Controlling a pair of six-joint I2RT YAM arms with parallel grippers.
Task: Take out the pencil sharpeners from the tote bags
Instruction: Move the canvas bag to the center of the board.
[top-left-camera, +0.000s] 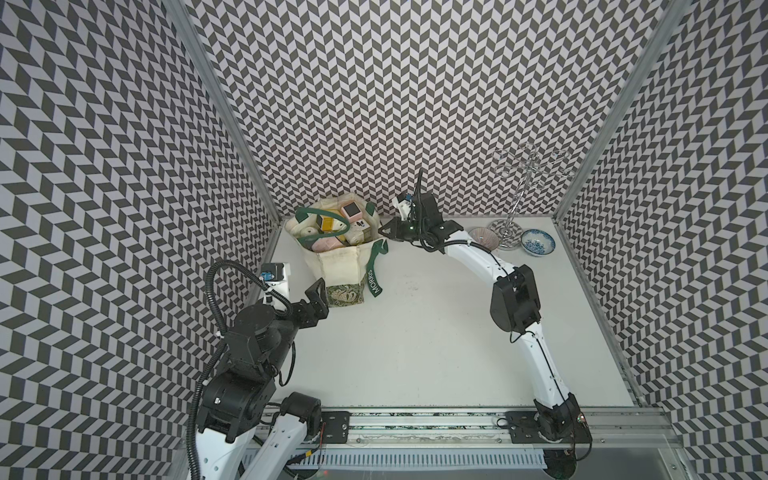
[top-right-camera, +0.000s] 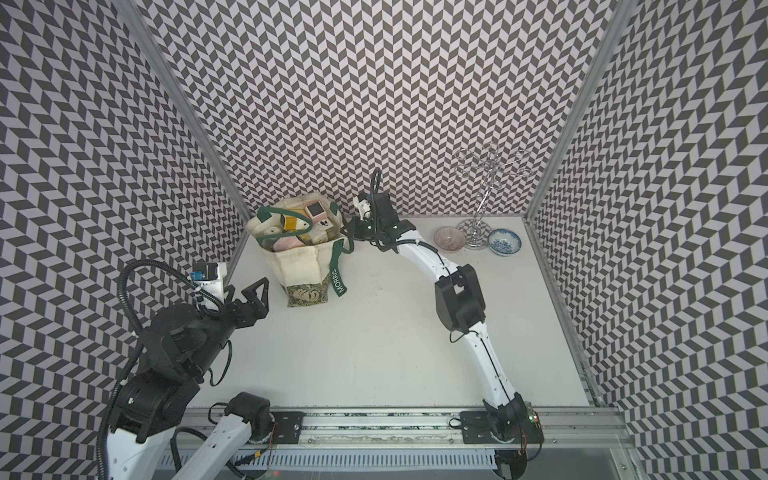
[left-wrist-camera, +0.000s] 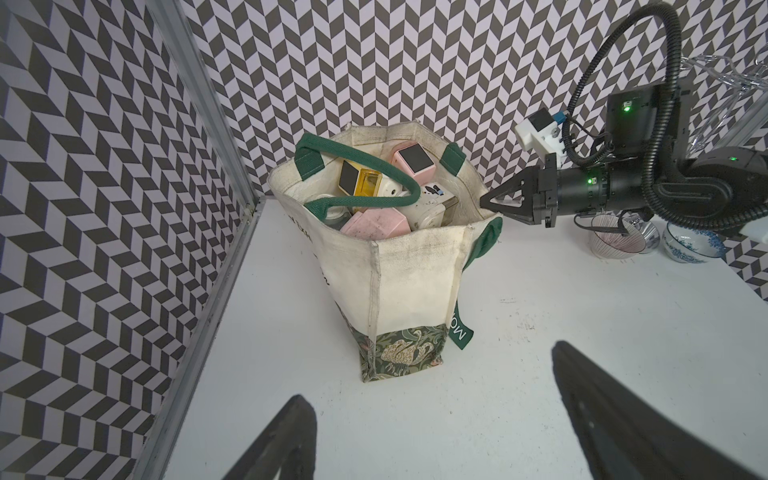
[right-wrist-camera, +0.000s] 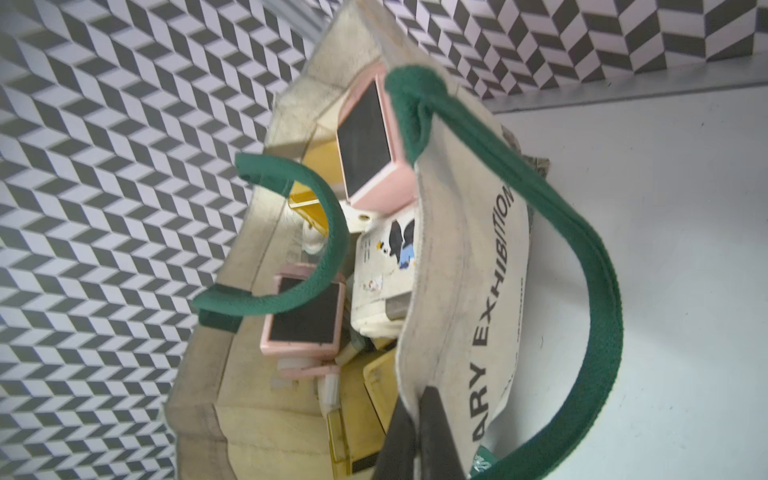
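– Pencil sharpeners (left-wrist-camera: 413, 164): any out on the desk (top-left-camera: 415, 353) yet?
– None seen. Every one in view sits inside the tote bag (left-wrist-camera: 415, 274), heaped up to its mouth: two pink, some yellow, some cream. How many lie beneath cannot be told.
– Bag's stance?
– Upright, mouth open. One green strap lies across the top sharpeners. The other hangs down the bag's outer side.
– Right pincer (left-wrist-camera: 484, 202)?
– At the bag's rim, on the side of the hanging strap. Closed tight. The right wrist view shows the canvas edge running in between its fingers (right-wrist-camera: 397, 440), so it looks pinched on the rim, not on a sharpener.
– Left pincer (top-left-camera: 320, 305)?
– Spread wide, empty, raised above the desk short of the bag, not touching it.
– Progress, then?
– Judged at the very start: nothing removed, whole load remaining. The rim grip reads as steadying or opening the bag so the other arm can reach in. The strap over the pile may snag the first lift.
– Anything else near?
– Two bowls (top-left-camera: 538, 243) and a glass stand (top-left-camera: 506, 232), well apart from the bag, beyond the right pincer.
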